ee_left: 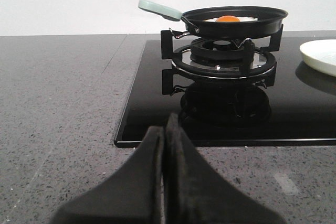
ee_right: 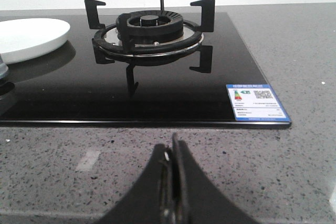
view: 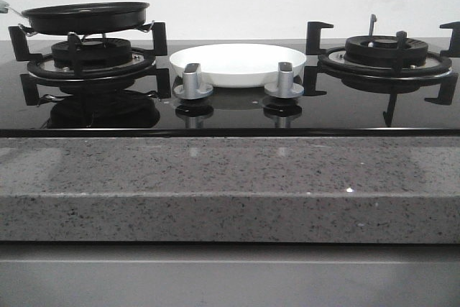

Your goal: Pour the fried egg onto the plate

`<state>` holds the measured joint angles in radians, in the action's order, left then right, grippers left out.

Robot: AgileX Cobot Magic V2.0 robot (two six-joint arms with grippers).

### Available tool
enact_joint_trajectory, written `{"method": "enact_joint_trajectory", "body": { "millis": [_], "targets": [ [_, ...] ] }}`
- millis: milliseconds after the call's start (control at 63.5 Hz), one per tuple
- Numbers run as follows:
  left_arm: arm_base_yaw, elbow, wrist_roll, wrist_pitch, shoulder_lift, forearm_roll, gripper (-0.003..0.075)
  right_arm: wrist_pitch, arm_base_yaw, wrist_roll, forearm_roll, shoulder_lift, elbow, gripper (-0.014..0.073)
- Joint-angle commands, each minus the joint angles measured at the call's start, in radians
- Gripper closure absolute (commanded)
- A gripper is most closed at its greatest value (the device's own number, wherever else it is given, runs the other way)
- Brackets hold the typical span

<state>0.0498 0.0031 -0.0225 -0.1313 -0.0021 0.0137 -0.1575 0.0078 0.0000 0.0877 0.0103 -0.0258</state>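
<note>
A black frying pan [view: 86, 17] sits on the left burner's grate; it also shows in the left wrist view [ee_left: 236, 20] with a pale green handle [ee_left: 160, 9]. The fried egg [ee_left: 229, 19] lies in it, white with an orange yolk. The white plate [view: 238, 63] stands on the black glass hob between the two burners, behind the knobs; its edge shows in the left wrist view [ee_left: 320, 56] and the right wrist view [ee_right: 29, 38]. My left gripper [ee_left: 164, 124] is shut and empty over the grey counter, well short of the pan. My right gripper [ee_right: 173, 145] is shut and empty before the right burner.
Two silver knobs [view: 192, 83] [view: 284, 80] stand at the hob's front middle. The right burner [view: 386, 54] with its black grate is bare. A blue energy label [ee_right: 257, 102] is stuck on the hob's corner. The speckled grey counter [view: 230, 177] runs along the front.
</note>
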Motion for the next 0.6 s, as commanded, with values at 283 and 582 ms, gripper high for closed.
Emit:
{"method": "enact_joint_trajectory", "body": {
  "millis": [283, 582],
  "targets": [
    [-0.002, -0.07, 0.009, 0.155, -0.013, 0.064, 0.0741, 0.144, -0.006, -0.006, -0.011, 0.017, 0.055, 0.0701],
    [-0.004, -0.483, 0.009, -0.029, 0.335, 0.0, 0.0741, -0.086, -0.006, -0.007, -0.022, -0.293, 0.48, 0.0701]
  ]
}}
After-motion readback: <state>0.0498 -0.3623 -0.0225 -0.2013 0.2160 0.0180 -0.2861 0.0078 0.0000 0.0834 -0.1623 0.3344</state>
